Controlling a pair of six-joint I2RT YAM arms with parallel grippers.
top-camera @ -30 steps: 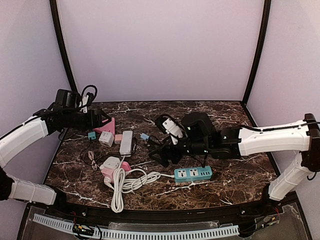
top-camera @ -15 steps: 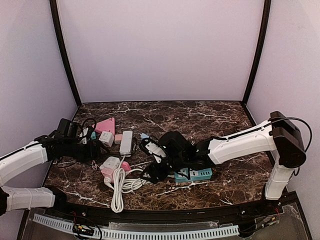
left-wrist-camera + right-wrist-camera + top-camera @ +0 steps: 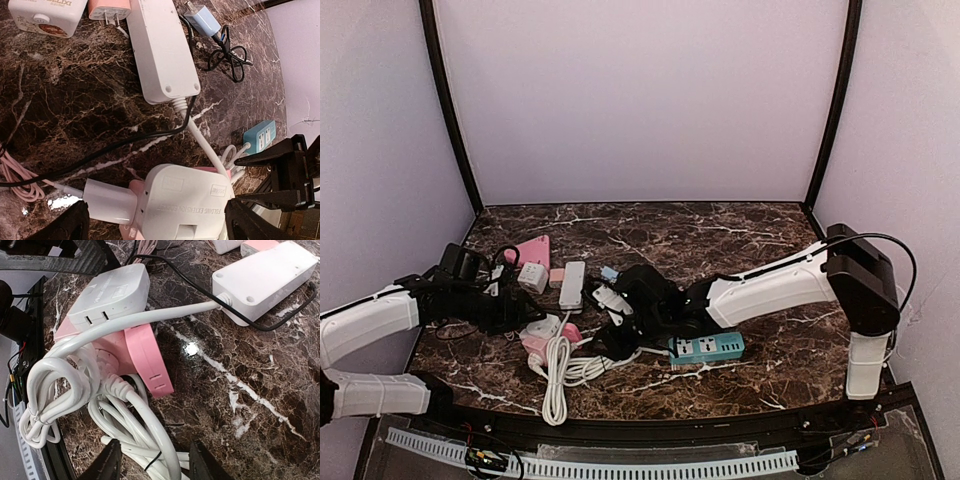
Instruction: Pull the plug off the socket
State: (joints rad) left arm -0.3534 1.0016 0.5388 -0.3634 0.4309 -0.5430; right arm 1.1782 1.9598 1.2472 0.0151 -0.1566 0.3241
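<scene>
A white folding socket [image 3: 200, 200] sits on a pink block [image 3: 147, 360], and a white plug [image 3: 107, 200] is pushed into its side. My left gripper [image 3: 157, 227] is open, with its fingers on either side of the socket and plug and touching neither. In the top view it hangs at the socket's [image 3: 542, 327] left end. My right gripper [image 3: 156, 462] is low over the coiled white cable [image 3: 135, 430] beside the pink block. Its jaws stand apart around the cable strands, with a gap on the right side.
A long white power strip [image 3: 573, 284] lies behind the socket, with its cord running over the pink block. A teal power strip [image 3: 707, 347] lies to the right, under my right arm. A white cube adapter [image 3: 531, 276], a pink wedge [image 3: 532, 251] and a blue charger [image 3: 609, 272] lie behind.
My right arm has swung left and down from mid-table to the cable coil, and its jaws have narrowed. My left arm has dropped from the back left corner onto the white socket.
</scene>
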